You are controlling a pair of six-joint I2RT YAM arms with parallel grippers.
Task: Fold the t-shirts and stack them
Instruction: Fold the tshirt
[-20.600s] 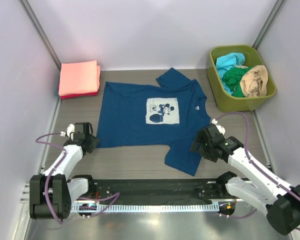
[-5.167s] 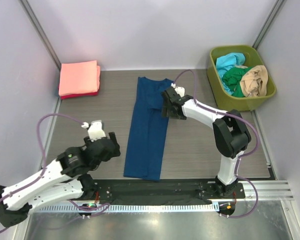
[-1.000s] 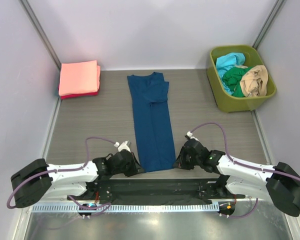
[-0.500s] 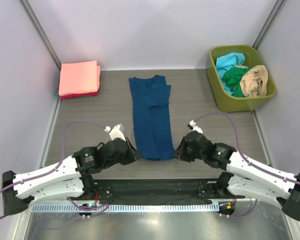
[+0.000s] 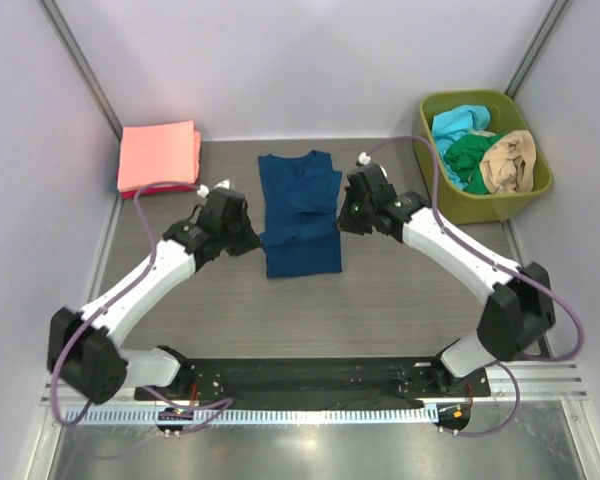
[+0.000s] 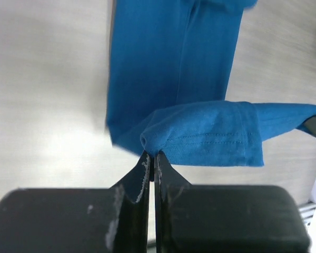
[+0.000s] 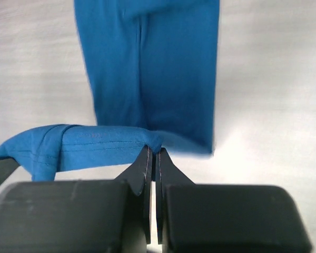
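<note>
The navy blue t-shirt (image 5: 298,190) lies as a narrow strip in the middle of the table, its near end doubled back over itself. My left gripper (image 5: 258,238) is shut on the left corner of the lifted hem (image 6: 210,134). In the left wrist view its fingertips (image 6: 151,156) pinch that corner above the flat strip (image 6: 174,63). My right gripper (image 5: 340,220) is shut on the right corner of the same hem (image 7: 95,145), which stretches taut between the two. In the right wrist view the jaws (image 7: 154,151) meet on cloth over the strip (image 7: 147,63). The print is hidden.
A folded salmon-pink t-shirt (image 5: 158,155) lies on a red one (image 5: 165,188) at the back left. An olive-green bin (image 5: 477,207) at the back right holds cyan (image 5: 458,122), green (image 5: 468,152) and tan (image 5: 510,160) t-shirts. Grey walls close in both sides.
Both grippers have carried the shirt's near hem away from the table's front edge toward the collar, doubling the strip over. The left gripper has closed on its corner.
</note>
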